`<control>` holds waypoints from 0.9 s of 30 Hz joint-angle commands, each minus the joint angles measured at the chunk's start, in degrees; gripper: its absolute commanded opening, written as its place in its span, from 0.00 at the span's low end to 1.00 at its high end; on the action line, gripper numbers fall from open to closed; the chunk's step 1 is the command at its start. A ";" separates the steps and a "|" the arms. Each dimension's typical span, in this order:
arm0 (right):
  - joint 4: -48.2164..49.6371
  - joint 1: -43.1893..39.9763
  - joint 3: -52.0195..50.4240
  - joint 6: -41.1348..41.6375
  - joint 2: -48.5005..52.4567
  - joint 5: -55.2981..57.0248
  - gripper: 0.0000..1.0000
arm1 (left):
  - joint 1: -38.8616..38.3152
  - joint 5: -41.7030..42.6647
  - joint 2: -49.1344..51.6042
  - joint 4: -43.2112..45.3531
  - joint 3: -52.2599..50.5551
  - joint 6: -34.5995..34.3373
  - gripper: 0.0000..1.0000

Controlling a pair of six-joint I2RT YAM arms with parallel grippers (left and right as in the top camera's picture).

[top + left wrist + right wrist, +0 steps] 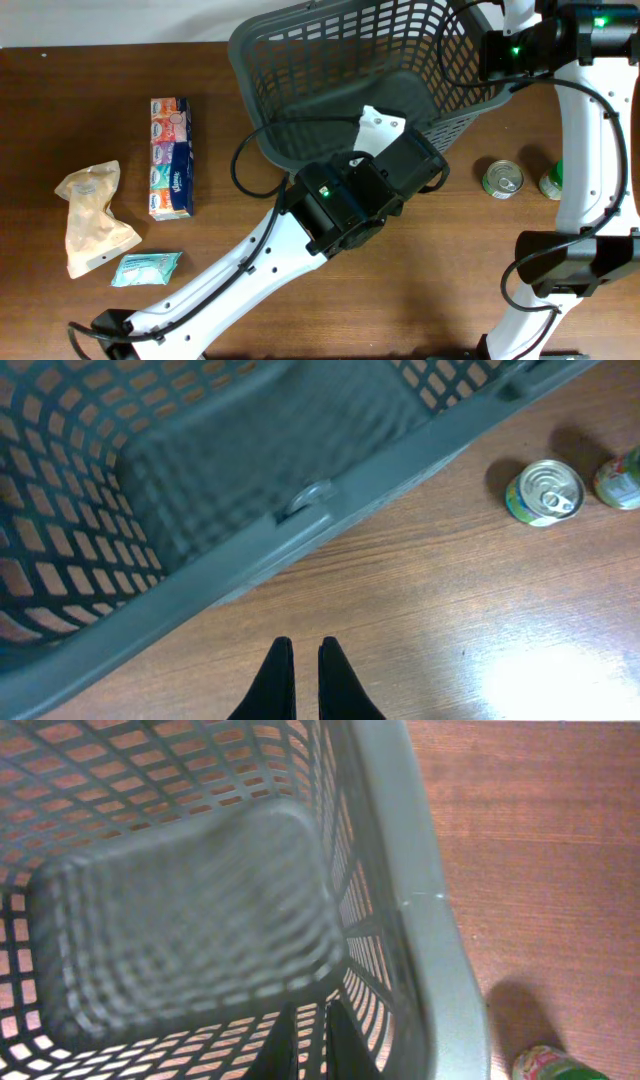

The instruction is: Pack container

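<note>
The container [300,60] is a large dark grey lattice basket at the back middle of the table, and nothing lies on its solid bottom. My left gripper [382,128] hangs over its near side. In the left wrist view the black fingertips [302,650] are shut, with nothing between them, above bare wood just short of the container rim [250,550]. My right gripper [475,55] is at the container's right wall. In the right wrist view its fingers [310,1045] are shut above the container, close to the lattice wall.
A tin can [502,179] [545,492] and a second can with a green label [552,182] [622,478] stand right of the basket. At the left lie a long tissue pack [170,157], a crumpled beige bag [92,215] and a small teal packet [146,268].
</note>
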 commanded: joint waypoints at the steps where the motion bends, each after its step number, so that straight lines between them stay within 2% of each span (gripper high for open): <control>1: -0.17 0.15 -0.22 1.99 -0.55 1.42 0.04 | -0.17 -1.01 2.12 -0.76 0.68 -1.99 0.02; 13: -0.81 0.15 -0.22 2.01 -0.55 1.42 0.04 | 0.00 -0.85 3.91 -1.29 0.68 -3.45 0.02; 27: -3.45 0.15 -0.22 2.01 -0.55 1.40 0.04 | 4.20 -0.81 3.93 -1.99 0.68 -5.01 0.02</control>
